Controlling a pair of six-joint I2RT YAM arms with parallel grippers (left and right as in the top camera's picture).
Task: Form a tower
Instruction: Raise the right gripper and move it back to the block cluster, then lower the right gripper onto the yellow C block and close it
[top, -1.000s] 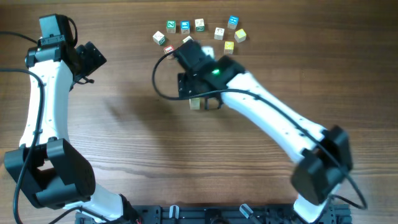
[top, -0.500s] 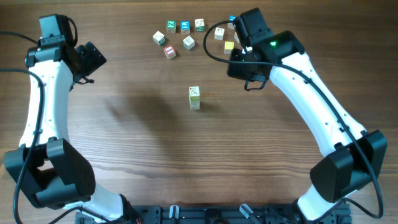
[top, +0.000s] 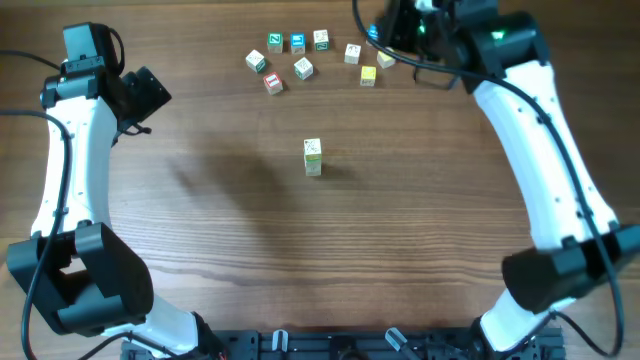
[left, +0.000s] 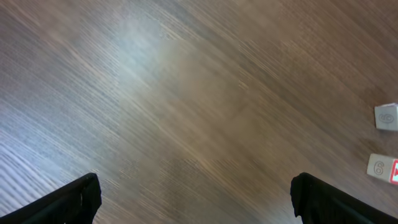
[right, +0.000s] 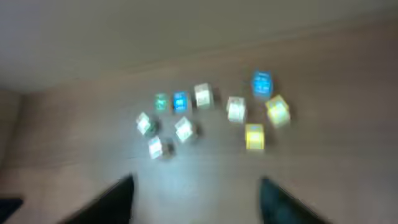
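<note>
Short tower alone on the table, both grippers off it

A short tower (top: 313, 158) of small pale letter cubes, one cube wide, is seen upright near the middle of the table (top: 220, 200), untouched by either arm. It is set well apart from the loose cubes (top: 303, 68) scattered along the far edge, among which a yellow cube (top: 368, 75) and a blue-faced cube (right: 262, 84) can be made out. The right gripper (right: 196, 190) is moving above the right end of that cluster at the far edge of the table. Its fingers are blurred in the wrist view but are seen apart, with nothing between them. The left gripper (left: 196, 202) is placed at the far left over bare wood, its jaws spread wide and nothing held. Two pale cubes (left: 385, 116) are caught at the right edge of its wrist view.
</note>
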